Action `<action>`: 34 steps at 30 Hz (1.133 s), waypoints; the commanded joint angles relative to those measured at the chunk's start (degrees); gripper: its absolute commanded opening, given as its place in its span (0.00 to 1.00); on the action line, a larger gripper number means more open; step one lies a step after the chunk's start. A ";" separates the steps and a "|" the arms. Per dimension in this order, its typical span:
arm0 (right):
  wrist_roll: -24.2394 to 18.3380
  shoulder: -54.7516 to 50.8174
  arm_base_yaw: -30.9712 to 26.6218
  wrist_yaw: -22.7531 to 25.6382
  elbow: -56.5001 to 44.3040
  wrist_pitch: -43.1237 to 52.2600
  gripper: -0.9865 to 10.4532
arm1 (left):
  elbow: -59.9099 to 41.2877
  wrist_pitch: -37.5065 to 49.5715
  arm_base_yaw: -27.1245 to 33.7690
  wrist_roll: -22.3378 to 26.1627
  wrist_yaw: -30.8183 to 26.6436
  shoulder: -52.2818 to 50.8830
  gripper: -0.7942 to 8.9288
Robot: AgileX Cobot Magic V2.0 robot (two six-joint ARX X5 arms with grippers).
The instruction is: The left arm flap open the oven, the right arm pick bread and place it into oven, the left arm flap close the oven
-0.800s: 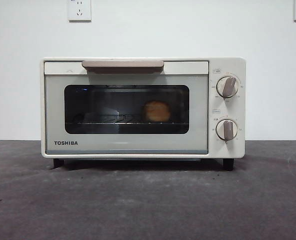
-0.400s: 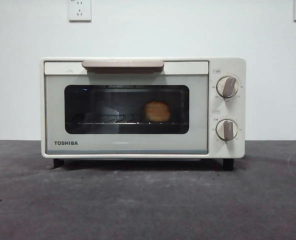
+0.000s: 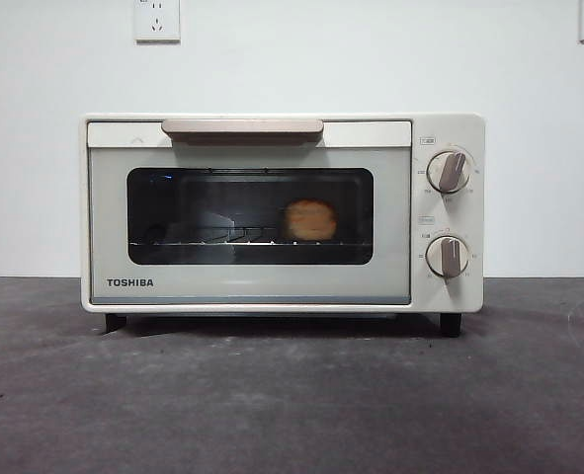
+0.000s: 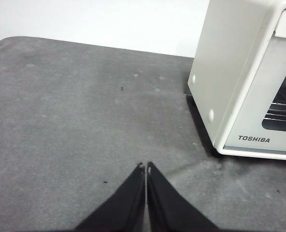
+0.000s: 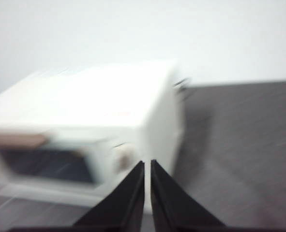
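Jaws of both grippers clear of oven-enclosed bread (image 3: 309, 219).

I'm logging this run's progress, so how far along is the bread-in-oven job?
It looks finished: the bread sits on the rack behind the oven door, which is shut. Nothing is in hand; the left gripper and right gripper are off the oven, jaws shut and empty.

Golden bread (image 3: 308, 219) inside shut cream oven (image 3: 282, 212)
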 commanded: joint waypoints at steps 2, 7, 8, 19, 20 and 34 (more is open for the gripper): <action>-1.95 -5.51 -6.99 0.42 -14.03 17.86 0.10 | -1.18 -0.42 -0.04 -0.07 -0.24 -0.04 0.09; -2.78 -11.45 -11.85 1.44 -25.42 23.76 0.10 | -1.18 -0.39 -0.04 -0.07 -0.24 -0.04 0.09; -3.10 -12.26 -12.22 1.46 -26.58 23.65 0.10 | -1.18 -0.39 -0.04 -0.07 -0.24 -0.04 0.09; -8.50 -19.69 -13.35 1.84 -30.93 7.91 0.10 | -1.18 -0.42 -0.04 -0.07 -0.24 -0.04 0.09; -9.03 -19.67 -13.42 1.95 -30.88 6.54 0.10 | -1.18 -0.42 -0.04 -0.07 -0.24 -0.04 0.09; -10.54 -19.69 -13.42 2.82 -30.88 8.28 0.10 | -1.18 -0.42 -0.04 -0.07 -0.24 -0.04 0.09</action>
